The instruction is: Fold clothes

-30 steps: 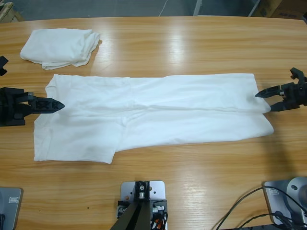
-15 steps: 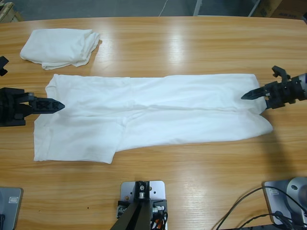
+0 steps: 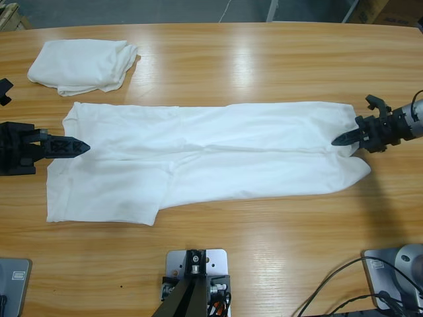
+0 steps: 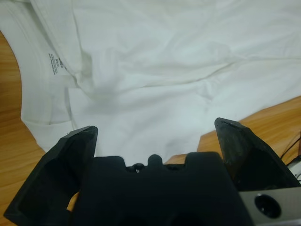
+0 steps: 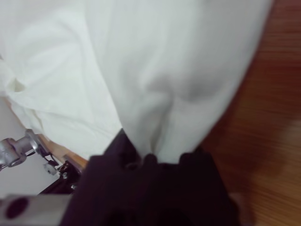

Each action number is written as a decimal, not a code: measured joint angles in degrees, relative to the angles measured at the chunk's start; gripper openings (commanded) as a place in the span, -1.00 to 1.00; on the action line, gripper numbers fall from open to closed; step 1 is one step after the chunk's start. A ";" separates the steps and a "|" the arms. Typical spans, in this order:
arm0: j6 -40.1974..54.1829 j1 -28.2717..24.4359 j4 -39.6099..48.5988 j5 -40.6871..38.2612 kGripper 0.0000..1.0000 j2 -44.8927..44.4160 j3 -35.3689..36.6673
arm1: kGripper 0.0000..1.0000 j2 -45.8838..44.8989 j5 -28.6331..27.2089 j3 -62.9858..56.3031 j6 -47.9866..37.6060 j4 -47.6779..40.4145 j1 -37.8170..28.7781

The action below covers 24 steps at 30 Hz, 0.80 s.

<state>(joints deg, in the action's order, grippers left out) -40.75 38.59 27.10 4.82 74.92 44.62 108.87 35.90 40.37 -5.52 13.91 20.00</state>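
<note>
Shirt (image 3: pixel 211 155) lies spread lengthwise across the middle of the wooden table (image 3: pixel 264 59), already folded into a long band with sleeve and collar end at the left and hem end at the right. Second shirt (image 3: pixel 82 65), folded into a bundle, sits at far left of the table, apart from the big one.

Change over the last second: right gripper (image 3: pixel 344 139) has moved in from the right edge, from just beside the hem to onto it, and has dropped slightly. Hem's near right corner has pulled in and rounded off, so cloth is being dragged or lifted there. Right wrist view shows white fabric bunched down into the gripper body (image 5: pixel 146 160) with cloth caught between the jaws, so it reads as clamped on the shirt hem.

Left gripper (image 3: pixel 74 144) has not shifted; it sits at the left edge of the shirt near the collar, jaws spread wide apart with nothing between them. Left wrist view shows cloth and the neck label (image 4: pixel 55 63) ahead of the jaws (image 4: pixel 155 141), not pinched.

Judgement: right side has its grip for folding the hem end over toward the left; left side has yet to take hold. Risk: one-sided pull skews the band.
</note>
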 measured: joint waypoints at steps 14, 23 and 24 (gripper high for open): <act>0.00 0.00 0.00 0.00 0.95 -0.09 -0.79 | -1.00 -4.53 -9.16 -0.18 -1.53 1.15 -0.90; 0.00 0.01 0.00 0.00 0.95 -2.23 -2.97 | -1.00 -5.37 -29.70 8.62 0.67 14.59 -0.91; 0.00 0.01 0.00 0.00 0.95 -2.31 -3.09 | -1.00 -5.37 -31.43 9.23 0.92 15.54 -0.75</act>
<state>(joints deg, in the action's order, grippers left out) -40.75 38.59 27.10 4.82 72.61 41.53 103.50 4.47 49.60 -4.60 29.45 19.26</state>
